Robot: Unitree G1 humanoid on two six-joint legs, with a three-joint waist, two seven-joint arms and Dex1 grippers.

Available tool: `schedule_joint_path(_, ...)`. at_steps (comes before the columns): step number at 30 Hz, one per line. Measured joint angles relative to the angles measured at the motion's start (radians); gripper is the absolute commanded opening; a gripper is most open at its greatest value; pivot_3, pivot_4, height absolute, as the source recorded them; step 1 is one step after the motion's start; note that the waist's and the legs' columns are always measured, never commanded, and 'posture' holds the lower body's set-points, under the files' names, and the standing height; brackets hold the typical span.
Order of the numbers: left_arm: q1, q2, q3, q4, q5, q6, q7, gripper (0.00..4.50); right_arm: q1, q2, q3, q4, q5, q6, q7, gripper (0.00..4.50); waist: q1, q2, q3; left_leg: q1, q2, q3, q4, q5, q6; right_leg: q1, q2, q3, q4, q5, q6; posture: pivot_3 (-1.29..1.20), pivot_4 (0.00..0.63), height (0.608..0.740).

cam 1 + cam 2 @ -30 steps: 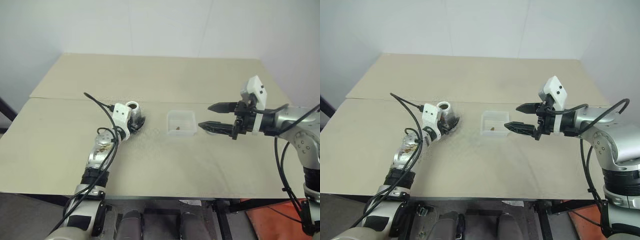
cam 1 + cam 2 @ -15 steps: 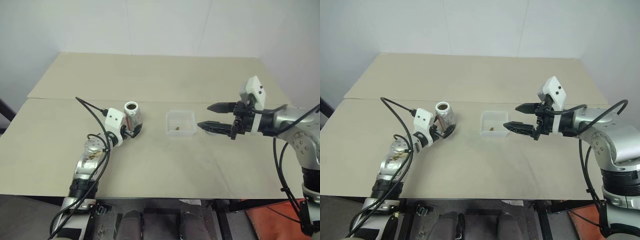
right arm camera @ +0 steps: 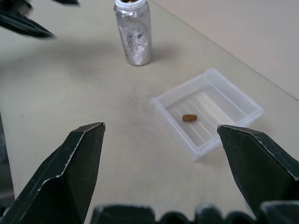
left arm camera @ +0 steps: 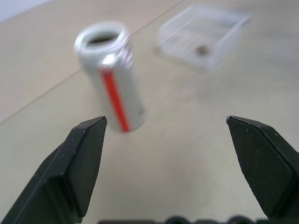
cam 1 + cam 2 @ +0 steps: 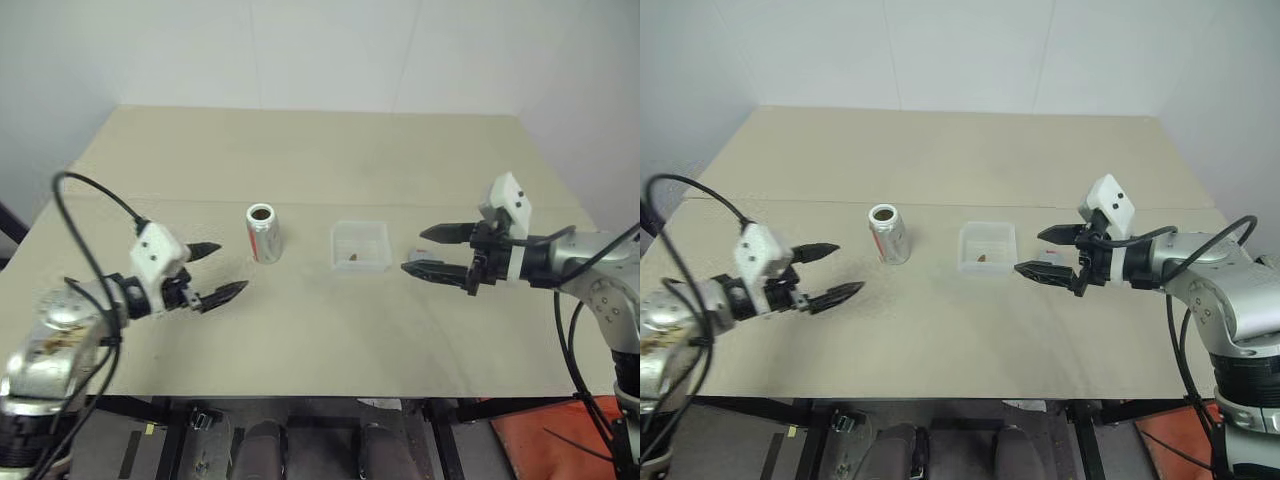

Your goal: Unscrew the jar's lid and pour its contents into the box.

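The left tool (image 5: pixel 213 271) hangs released above the table (image 5: pixel 300 150), its two black fingers spread wide and empty, pointing toward the jar (image 5: pixel 264 232) but well apart from it. The jar stands upright on the table with its mouth uncapped, a red stripe running down its silvery side. Just beside it, to the right, lies the box (image 5: pixel 361 245), a shallow clear tray flat on the table, with the contents (image 3: pixel 189 118), one tiny brown bit, resting on its floor. Further right, the right tool (image 5: pixel 428 250) hovers near the box's right edge, also released, fingers parted and empty.
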Motion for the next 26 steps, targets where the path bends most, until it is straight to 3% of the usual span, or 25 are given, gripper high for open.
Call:
schedule_joint_path(8,0.012,0.058,0.060,-0.004,-0.112,-0.002,-0.112,4.44,0.022,-0.028,-0.018,-0.013,0.000,-0.014,0.016,4.50,0.001,0.000,0.000,0.001,0.000,0.001,-0.004,0.000,0.000,0.000,0.000,0.000,-0.002,0.000,0.000,0.00,0.150,0.740)
schedule_joint_path(26,-0.042,0.064,0.032,0.000,-0.132,-0.002,-0.114,4.44,0.041,-0.028,-0.039,-0.041,0.000,-0.018,0.015,4.50,0.001,0.000,0.000,0.001,0.000,0.004,-0.004,0.000,0.000,0.000,0.001,0.001,-0.002,0.000,0.000,0.00,0.150,0.740)
